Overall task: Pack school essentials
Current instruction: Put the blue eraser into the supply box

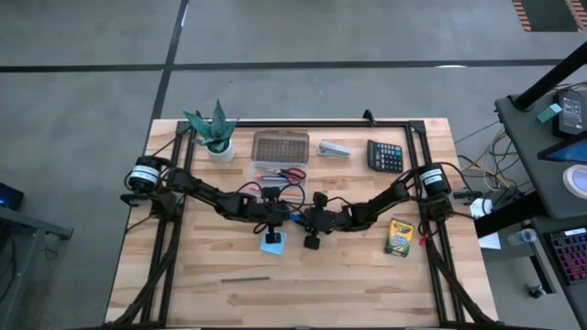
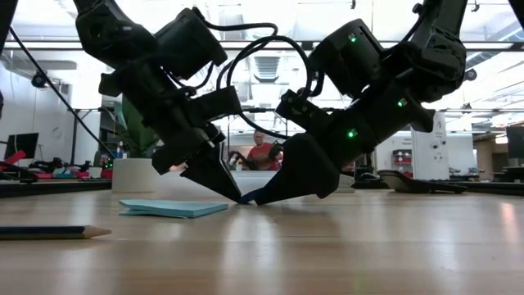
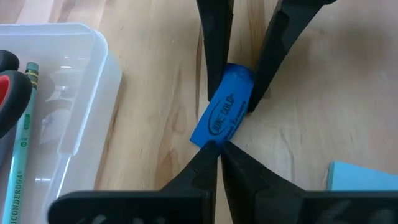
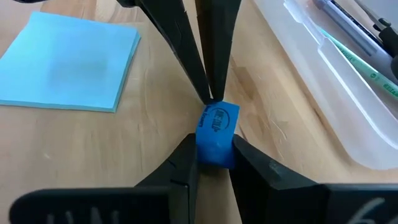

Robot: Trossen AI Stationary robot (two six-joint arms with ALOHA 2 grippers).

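**Blue eraser gets pinched between two pincers**

Blue and tiny, the rubber eraser (image 3: 222, 113) lies on the pale wooden surface (image 1: 348, 275), near its middle. It sits between the clear plastic box (image 3: 68, 118) and the light-blue square notepad (image 4: 65, 59).

The right pincer (image 4: 214, 155) has its two dark fingers pressed on both sides of one end of the eraser, so it is holding the eraser tight. The left pincer (image 3: 219, 152) is squeezed shut with nothing inside. Its pointed tips rest against the other end of the eraser. My guess is that the left one is there to stop the eraser from sliding while the right one grabs it.

The clear box already has red-handled scissors (image 3: 9, 93) and a green pencil (image 3: 22, 143) in it. That looks like the place where the eraser should go.

The two arms meet tip to tip, so it is crowded right there. The box wall stands just beside the eraser, and the notepad is near on the other side. Lifting up looks like the easy way out. The yellow-green crayon box (image 1: 398, 237) lies well apart, toward the right arm's side. A thin grey stick (image 1: 243, 280), maybe a pencil, lies alone near the front edge; it is too small to be sure.
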